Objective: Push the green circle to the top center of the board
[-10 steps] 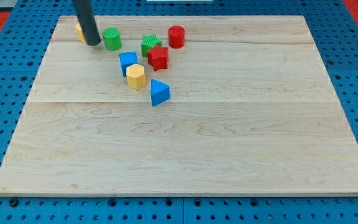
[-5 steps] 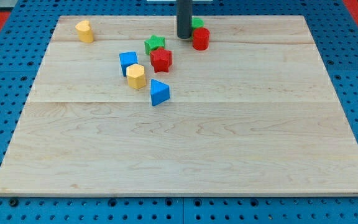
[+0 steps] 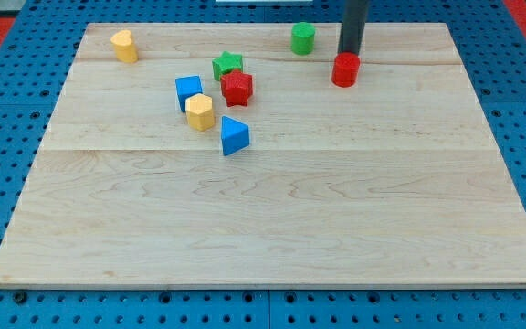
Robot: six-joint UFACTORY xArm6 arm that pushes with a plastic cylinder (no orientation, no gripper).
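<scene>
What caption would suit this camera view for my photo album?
My tip rests just above the red cylinder, with the green circle to its left near the board's top center.

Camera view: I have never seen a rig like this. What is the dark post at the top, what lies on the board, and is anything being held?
It is a single camera looking down at a wooden board. The dark post is the robot arm's rod; it has no pincer, so nothing is held. It only slides blocks along. My tip sits at the view's top, right of centre, just above the red cylinder. The green circle stands apart to its left, near the top edge. Further left lie a green star, red star, blue cube, yellow hexagon and blue triangle. A yellow block sits top left.
</scene>
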